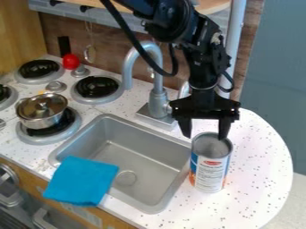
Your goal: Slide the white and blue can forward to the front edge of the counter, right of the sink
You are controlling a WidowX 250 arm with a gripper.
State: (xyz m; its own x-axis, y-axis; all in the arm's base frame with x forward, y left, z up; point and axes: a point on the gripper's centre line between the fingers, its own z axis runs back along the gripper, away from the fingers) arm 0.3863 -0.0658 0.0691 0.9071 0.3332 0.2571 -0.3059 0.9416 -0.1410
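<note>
The black gripper (205, 132) hangs at the right of the sink, just above a tall can (210, 167). Its two fingers are spread apart, the right one at the can's rim and the left one just outside the rim on the sink side. The can stands upright on the speckled counter, with a grey top and a white, blue and orange label. Whether the fingers touch it, I cannot tell.
Left of the can lies the grey sink (146, 154), with a blue cloth (81, 181) over its front left edge. A faucet (156, 89) rises behind it. A lidded metal pot (42, 111) sits on a burner, and a red ball (70, 61) is farther back.
</note>
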